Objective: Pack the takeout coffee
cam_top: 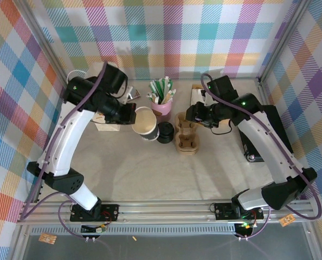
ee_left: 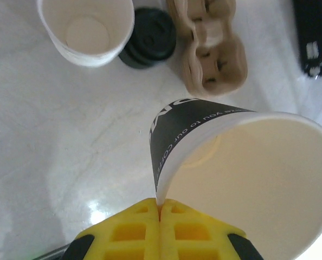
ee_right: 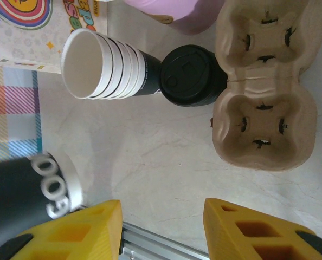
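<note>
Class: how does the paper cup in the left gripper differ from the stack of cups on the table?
The held cup is one cup, pinched at its rim by the left gripper; the stack is several nested cups. The held cup hangs above the table; the stack stands on it, untouched. Both are lidless, cream inside.

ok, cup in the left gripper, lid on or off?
Off. The paper cup is open-mouthed, inside bare and empty, the left gripper shut on its rim. The black lids lie apart.
</note>
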Available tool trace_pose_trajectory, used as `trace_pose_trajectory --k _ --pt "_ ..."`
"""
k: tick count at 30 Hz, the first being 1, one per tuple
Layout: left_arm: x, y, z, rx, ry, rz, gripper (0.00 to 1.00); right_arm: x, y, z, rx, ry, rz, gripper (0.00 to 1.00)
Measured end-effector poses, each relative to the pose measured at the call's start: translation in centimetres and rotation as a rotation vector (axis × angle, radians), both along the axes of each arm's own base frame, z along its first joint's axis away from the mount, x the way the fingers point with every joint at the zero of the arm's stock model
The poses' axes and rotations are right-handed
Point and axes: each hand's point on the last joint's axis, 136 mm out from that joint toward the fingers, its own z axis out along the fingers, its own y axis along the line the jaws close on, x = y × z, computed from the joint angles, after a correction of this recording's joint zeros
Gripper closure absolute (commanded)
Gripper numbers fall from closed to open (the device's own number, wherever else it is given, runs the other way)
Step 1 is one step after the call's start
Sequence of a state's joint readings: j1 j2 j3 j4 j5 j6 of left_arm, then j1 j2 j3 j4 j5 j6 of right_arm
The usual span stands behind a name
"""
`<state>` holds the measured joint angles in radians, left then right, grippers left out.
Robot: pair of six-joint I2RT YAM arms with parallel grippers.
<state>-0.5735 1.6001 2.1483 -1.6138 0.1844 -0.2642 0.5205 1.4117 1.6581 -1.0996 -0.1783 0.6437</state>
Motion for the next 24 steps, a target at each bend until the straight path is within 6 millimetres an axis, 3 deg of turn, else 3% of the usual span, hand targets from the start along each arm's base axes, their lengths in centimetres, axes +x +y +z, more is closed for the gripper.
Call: trace_pose_trajectory --k 7,11,18,24 --pt "-4.4 -0.1 -6.4 0.037 0.165 0.088 1.0 -0.3 0.0 -0.1 -0.05 -0.001 -0.026 0.55" --pt "-5.7 -1.4 -8.2 0.009 0.154 0.106 1.0 0.1 0.6 -1.1 -0.086 0.012 -0.01 0.54" --pt "-5.4 -2.8 -11.4 0.03 0.096 0.091 1.0 1.0 1.2 -3.5 -0.161 0.032 0.066 0.54" --pt "-4.6 -4.7 -13.2 0.061 0.052 0.082 1.0 1.3 1.1 -2.9 -0.179 -0.041 0.115 0.54"
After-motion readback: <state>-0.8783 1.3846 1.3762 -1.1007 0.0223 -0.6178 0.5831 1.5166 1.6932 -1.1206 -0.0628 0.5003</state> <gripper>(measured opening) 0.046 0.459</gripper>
